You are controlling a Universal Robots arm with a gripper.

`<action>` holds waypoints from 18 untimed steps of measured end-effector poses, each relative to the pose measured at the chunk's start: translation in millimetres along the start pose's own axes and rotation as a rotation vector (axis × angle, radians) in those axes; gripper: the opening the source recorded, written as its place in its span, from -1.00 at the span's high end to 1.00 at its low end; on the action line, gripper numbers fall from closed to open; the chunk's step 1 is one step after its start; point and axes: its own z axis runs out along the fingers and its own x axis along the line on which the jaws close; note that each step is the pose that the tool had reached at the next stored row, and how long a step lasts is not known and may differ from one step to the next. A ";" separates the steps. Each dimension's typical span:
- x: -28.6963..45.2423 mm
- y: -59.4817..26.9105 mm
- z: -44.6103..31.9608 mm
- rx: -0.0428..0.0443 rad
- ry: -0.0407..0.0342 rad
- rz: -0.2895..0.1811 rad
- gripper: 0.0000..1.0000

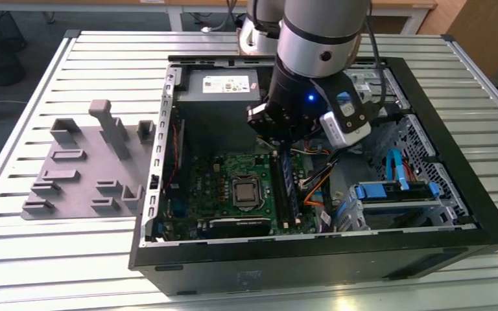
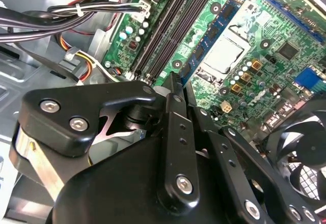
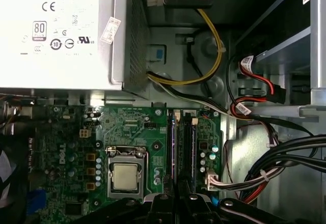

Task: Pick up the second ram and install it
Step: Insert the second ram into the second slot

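Second ram (image 2: 211,35), slim blue-labelled stick, held in the gripper.

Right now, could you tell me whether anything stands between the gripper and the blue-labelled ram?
Nothing visible does. The gripper sits right at the end of the blue-labelled ram, which it holds upright above the motherboard slots; the cables lie off to one side.

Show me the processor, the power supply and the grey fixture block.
processor (image 3: 125,176), first wrist view, centre of its metal lid.
power supply (image 3: 61,30), first wrist view, its labelled face.
grey fixture block (image 1: 80,172), exterior view, its flat base.
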 end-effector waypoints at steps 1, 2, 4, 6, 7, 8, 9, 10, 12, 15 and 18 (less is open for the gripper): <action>-0.2 0.0 1.1 -0.0001 0.0010 0.001 0.73; -0.3 -0.1 2.3 0.0000 0.0020 0.002 0.73; -0.6 -0.2 4.5 -0.0002 0.0035 0.003 0.73; -0.8 -0.3 6.7 -0.0002 0.0047 0.005 0.73; -0.9 -0.3 8.0 -0.0002 0.0053 0.005 0.73; -1.1 -0.3 9.3 -0.0002 0.0058 0.006 0.73; -1.2 -0.4 10.9 -0.0002 0.0065 0.006 0.73; -1.4 -0.4 12.4 -0.0003 0.0074 0.007 0.73; -1.7 -0.5 15.4 -0.0003 0.0095 0.008 0.73; -1.8 -0.6 16.0 0.0000 0.0102 0.008 0.73; -1.8 -0.6 16.7 -0.0002 0.0101 0.008 0.73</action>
